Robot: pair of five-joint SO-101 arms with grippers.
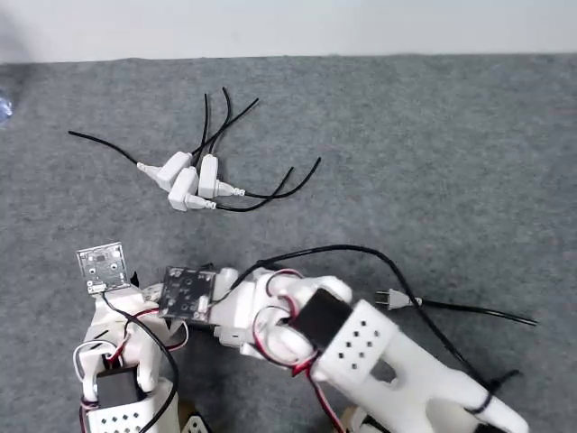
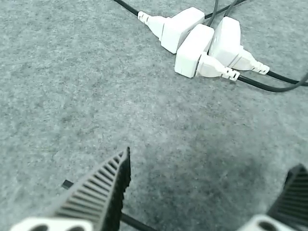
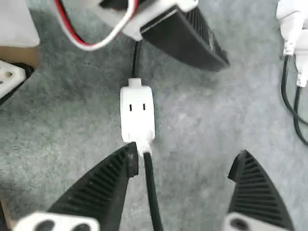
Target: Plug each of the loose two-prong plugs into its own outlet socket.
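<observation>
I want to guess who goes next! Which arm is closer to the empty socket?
Right. The empty socket lies just ahead of the right claw; the left claw faces bare carpet.

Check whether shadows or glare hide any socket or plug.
Left wrist view: soft shadow on the carpet near the left gripper, socket cluster evenly lit. Right wrist view: white socket bright, slots plain to see. High view: loose plug unshadowed.

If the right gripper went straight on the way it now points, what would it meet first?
Most likely the white rectangular two-slot outlet socket lying on the grey carpet just ahead of the open right gripper, slightly toward one finger; its black cord runs beside that finger. Height above it is unclear.
</observation>
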